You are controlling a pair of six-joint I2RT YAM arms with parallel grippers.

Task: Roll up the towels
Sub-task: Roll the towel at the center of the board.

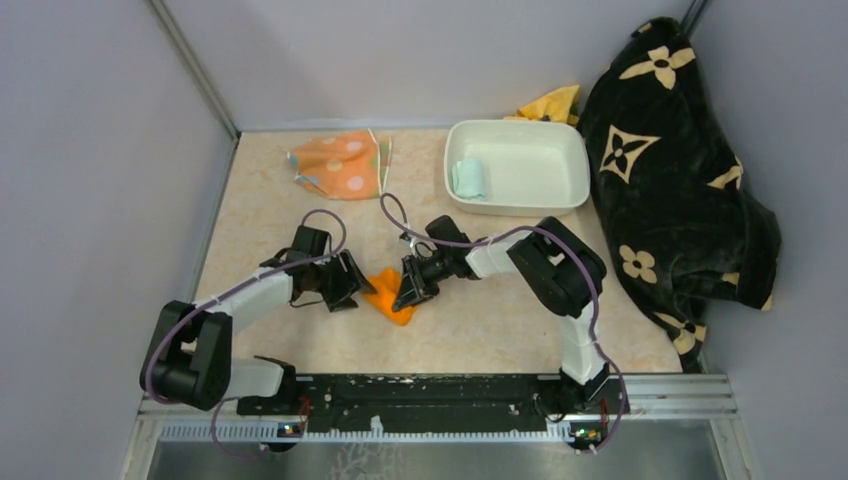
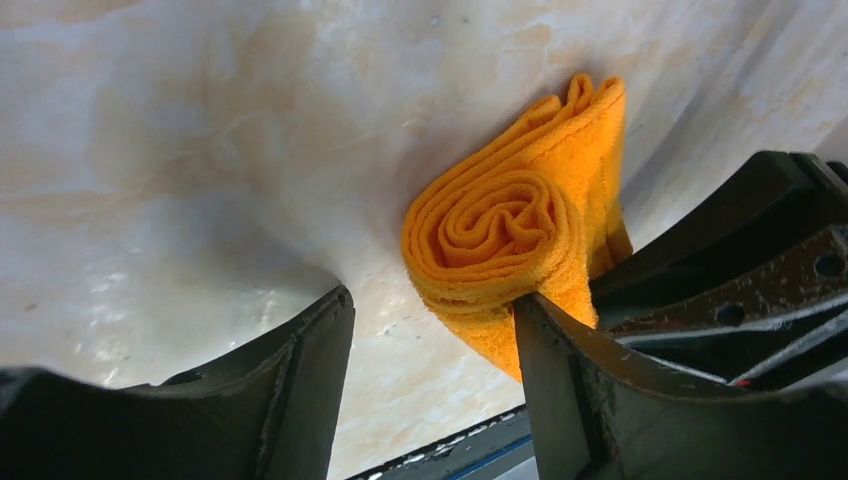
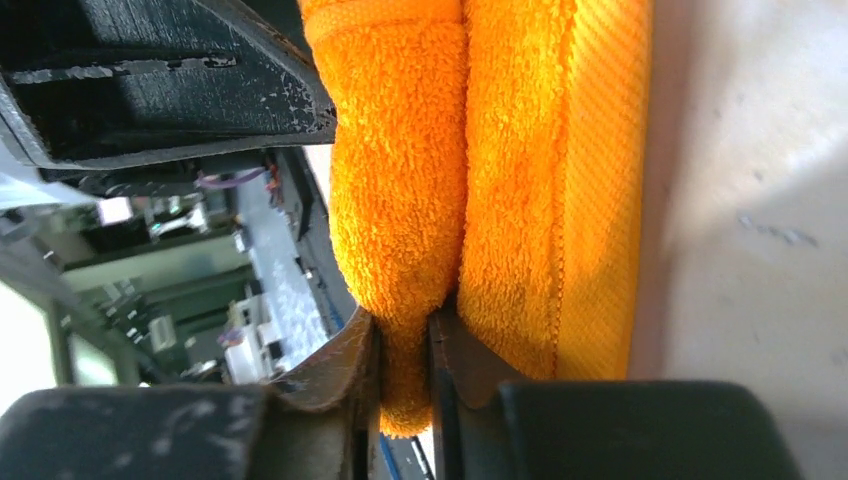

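The orange towel lies mid-table, wound into a spiral roll. My right gripper is shut on a fold at one end of it, reaching in from the right. From the left, my left gripper stands open at the roll's other end; its right finger touches the roll's lower edge and nothing is between its fingers. The polka-dot towel lies crumpled and flat at the back left. A mint green towel sits rolled inside the white tub.
A big black blanket with tan flowers is heaped along the right side. A yellow cloth peeks out behind the tub. Grey walls close in the left, back and right; the arm bases' rail runs along the near edge.
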